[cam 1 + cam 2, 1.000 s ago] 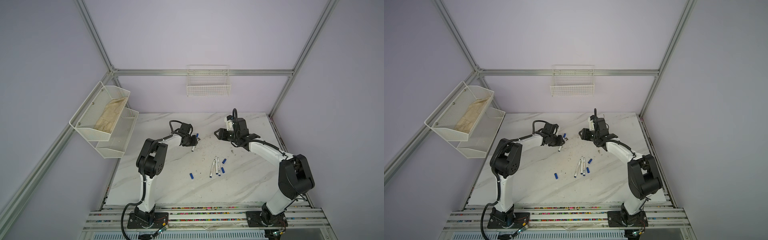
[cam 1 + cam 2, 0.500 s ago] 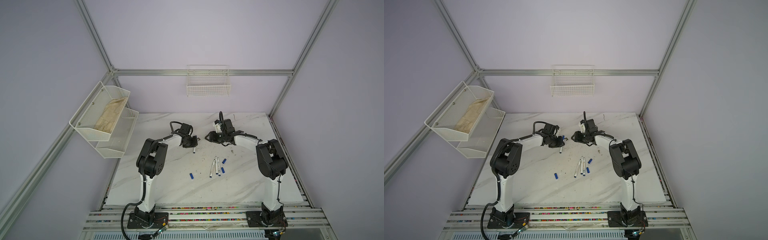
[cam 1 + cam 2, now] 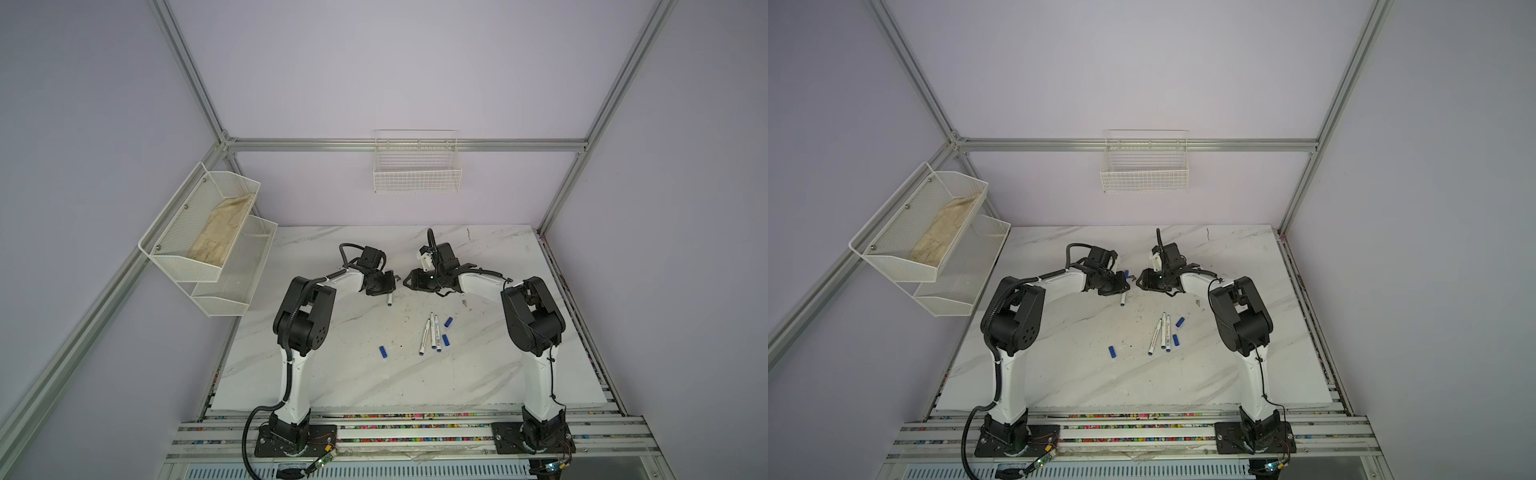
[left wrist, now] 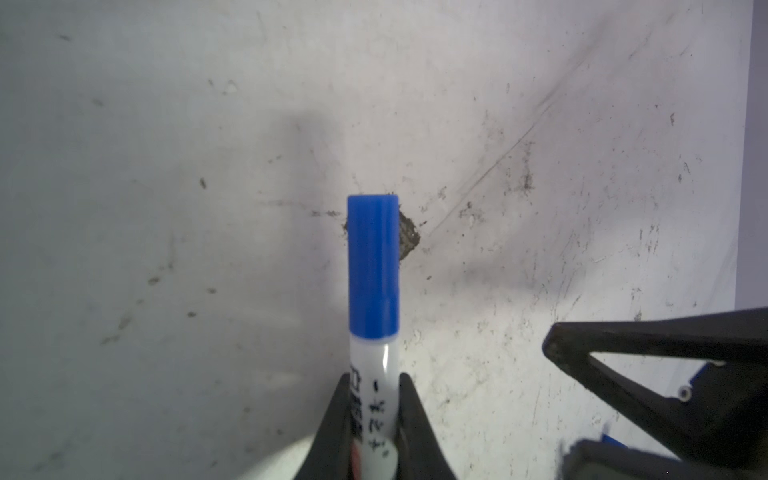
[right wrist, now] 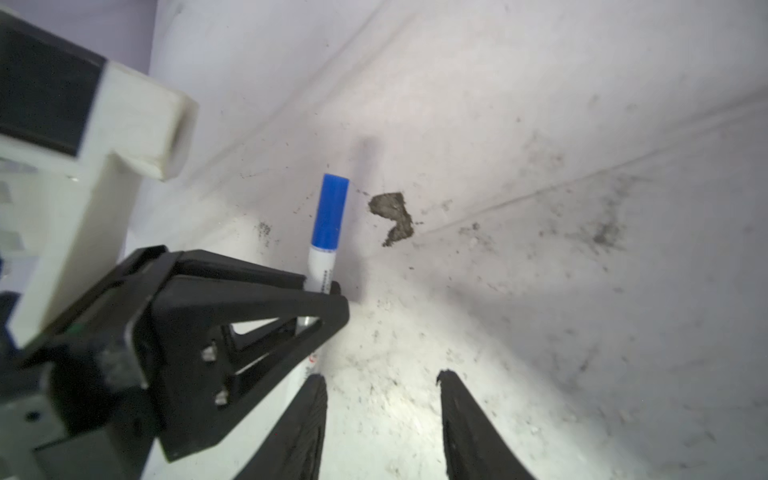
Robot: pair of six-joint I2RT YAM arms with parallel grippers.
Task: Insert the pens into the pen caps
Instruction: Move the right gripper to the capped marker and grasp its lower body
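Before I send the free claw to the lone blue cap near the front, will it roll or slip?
Lying on its side, the lone cap is a short smooth cylinder on the polished table, so a sideways nudge would probably roll it. It looks small and rigid, likely light, so an off-centre squeeze from the right claw might squirt it away.

White arms carry black joints, ribbed cables, black fingers.

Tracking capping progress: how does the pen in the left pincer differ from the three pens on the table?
The held pen wears a blue cap; the three table pens show bare tips. The held pen is clamped by its barrel in the left pincer; the three table pens lie loose, side by side. All share white printed barrels.
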